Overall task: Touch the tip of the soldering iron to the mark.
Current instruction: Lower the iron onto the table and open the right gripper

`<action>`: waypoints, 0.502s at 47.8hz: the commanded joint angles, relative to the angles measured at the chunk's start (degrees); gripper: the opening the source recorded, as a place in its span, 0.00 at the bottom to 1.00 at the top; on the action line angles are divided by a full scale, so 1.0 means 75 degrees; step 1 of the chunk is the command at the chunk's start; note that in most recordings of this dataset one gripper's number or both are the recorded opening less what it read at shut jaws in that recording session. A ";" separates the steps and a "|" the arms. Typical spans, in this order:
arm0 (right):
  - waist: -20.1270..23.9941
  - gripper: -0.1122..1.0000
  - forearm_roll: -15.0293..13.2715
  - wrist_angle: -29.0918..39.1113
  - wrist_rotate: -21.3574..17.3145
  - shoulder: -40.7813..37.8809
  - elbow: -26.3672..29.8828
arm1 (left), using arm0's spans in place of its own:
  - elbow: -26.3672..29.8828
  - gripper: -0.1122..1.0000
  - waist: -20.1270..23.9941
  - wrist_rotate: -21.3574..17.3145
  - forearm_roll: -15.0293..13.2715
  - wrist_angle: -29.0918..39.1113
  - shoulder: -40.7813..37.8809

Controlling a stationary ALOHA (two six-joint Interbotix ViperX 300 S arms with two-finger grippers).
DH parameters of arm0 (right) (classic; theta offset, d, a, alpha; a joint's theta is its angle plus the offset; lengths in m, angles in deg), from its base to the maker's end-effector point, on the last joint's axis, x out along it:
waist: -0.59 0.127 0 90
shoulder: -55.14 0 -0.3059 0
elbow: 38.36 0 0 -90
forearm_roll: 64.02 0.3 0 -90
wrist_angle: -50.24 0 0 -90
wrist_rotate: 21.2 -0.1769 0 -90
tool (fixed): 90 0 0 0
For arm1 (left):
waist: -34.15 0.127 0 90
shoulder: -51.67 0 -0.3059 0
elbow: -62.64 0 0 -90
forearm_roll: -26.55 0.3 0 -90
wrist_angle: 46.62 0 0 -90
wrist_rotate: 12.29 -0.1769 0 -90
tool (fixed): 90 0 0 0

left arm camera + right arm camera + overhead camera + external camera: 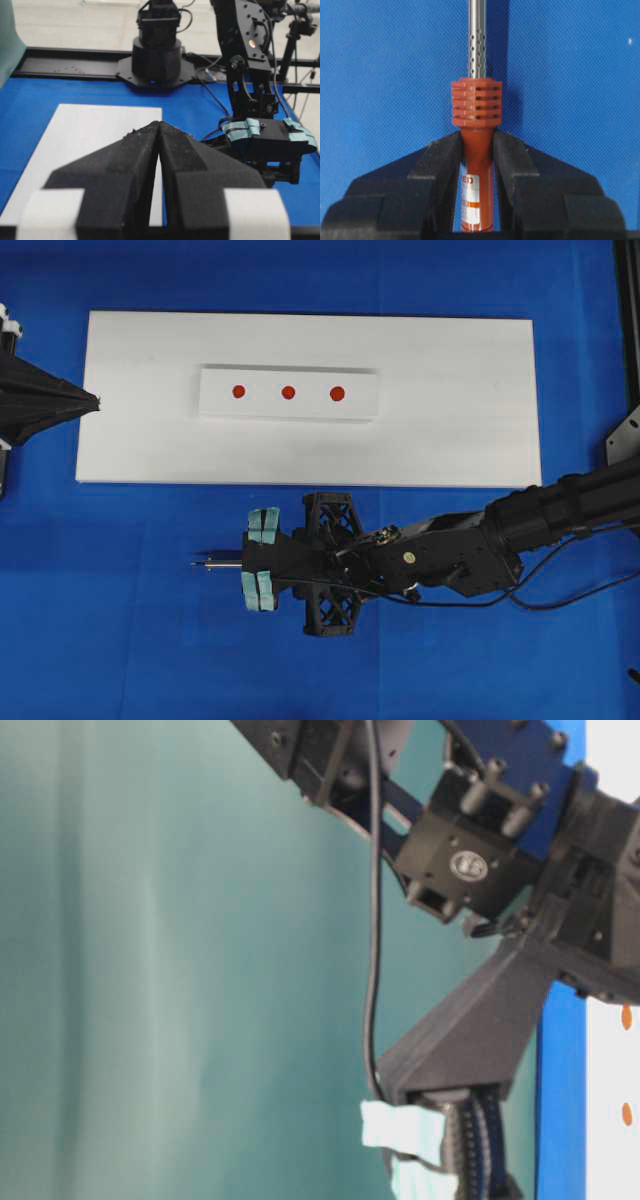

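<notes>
Gripping soldering iron [476, 130] by handle in my right gripper [477, 150], jaws pinching it, shaft projecting for tip contact; left gripper [159, 150] pressed together, idling.

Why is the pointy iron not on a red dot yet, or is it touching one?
Apart. The overhead view shows the soldering iron, held in the right tool, pointing left over the blue mat, with the red dots up on the white strip.

A white board [450, 430] (long, flat) lies on the blue cloth [100, 620].
</notes>
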 commanded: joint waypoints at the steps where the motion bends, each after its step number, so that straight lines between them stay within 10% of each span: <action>1: 0.0023 0.16 0.0012 -0.0164 0.0047 0.0070 0.0059 | 0.0129 0.12 -0.0012 0.0000 0.0012 -0.0070 -0.0035; 24: 0.0023 0.16 0.0012 -0.0258 0.0105 0.0082 0.0047 | 0.0129 0.12 -0.0012 0.0000 0.0012 -0.0070 -0.0035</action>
